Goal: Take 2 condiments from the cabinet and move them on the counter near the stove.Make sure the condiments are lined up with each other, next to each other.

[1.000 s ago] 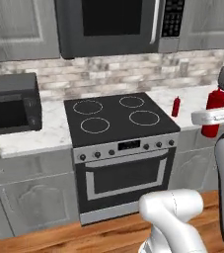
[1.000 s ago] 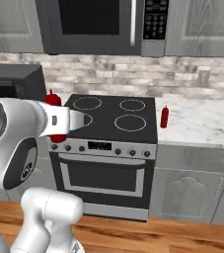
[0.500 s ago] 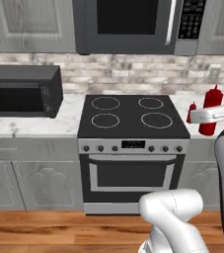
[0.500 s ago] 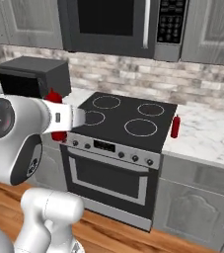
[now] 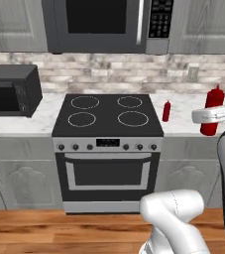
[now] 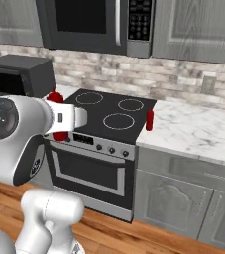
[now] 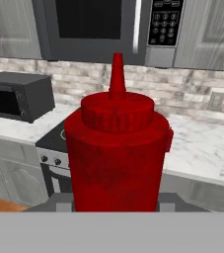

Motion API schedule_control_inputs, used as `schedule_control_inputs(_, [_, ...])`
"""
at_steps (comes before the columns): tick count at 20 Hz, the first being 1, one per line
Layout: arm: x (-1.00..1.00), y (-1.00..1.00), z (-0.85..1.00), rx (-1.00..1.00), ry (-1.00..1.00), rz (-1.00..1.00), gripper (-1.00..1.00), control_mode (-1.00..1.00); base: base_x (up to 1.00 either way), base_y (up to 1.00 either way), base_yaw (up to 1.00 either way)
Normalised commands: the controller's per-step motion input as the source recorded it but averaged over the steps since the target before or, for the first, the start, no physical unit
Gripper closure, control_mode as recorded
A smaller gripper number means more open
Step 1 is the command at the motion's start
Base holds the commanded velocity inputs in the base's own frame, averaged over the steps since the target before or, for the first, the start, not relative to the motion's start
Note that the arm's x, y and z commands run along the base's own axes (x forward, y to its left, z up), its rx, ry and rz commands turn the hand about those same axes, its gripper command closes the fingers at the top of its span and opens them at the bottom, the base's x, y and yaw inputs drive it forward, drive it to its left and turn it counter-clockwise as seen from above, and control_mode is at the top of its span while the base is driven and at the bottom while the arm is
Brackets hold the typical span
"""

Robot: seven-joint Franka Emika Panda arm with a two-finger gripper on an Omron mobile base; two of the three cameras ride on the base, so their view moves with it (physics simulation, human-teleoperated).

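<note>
**Inspector:** Report the hand.

**Assistant:** The two-finger gripper (image 5: 209, 115) is clamped on a small red squeeze bottle with a tapered nozzle cap (image 5: 212, 110), held upright in the air at the right edge of the left base view. In the hand view the same bottle (image 7: 116, 153) stands upright and very close to the camera, its nozzle pointing up.

**Inspector:** And the second condiment?

**Assistant:** A matching red squeeze bottle (image 5: 166, 111) stands upright on the white marble counter with grey veins (image 5: 183, 116), just beside the right edge of the black glass cooktop with four white ring burners (image 5: 108, 113). The right base view shows it (image 6: 149, 119) at the same spot, at the counter's (image 6: 198, 133) seam with the stove (image 6: 109, 112).

**Inspector:** What differs from a second ago?

**Assistant:** The whole picture has shifted in both base views, so the base has driven; the stove now sits nearer the middle of the left base view. The black microwave on the counter (image 5: 10, 91) has moved partly out of view at left. The standing bottle keeps its place beside the cooktop. The grip on the carried bottle is unchanged.
</note>
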Motion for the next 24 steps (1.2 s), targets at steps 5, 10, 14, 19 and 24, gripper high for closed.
schedule_control_inputs(5, [0.0, 0.0, 0.0, 0.0, 0.0, 0.0, 1.0, 1.0, -0.04, -0.2, -0.12])
schedule_control_inputs(10, [0.0, 0.0, 0.0, 0.0, 0.0, 0.0, 1.0, 1.0, 0.22, 0.0, -0.01])
schedule_control_inputs(14, [0.0, 0.0, 0.0, 0.0, 0.0, 0.0, 1.0, 1.0, 0.31, 0.0, 0.0])
schedule_control_inputs(19, [0.0, 0.0, 0.0, 0.0, 0.0, 0.0, 1.0, 1.0, 0.35, 0.0, 0.0])
schedule_control_inputs(24, [0.0, 0.0, 0.0, 0.0, 0.0, 0.0, 1.0, 1.0, 0.41, 0.0, 0.0])
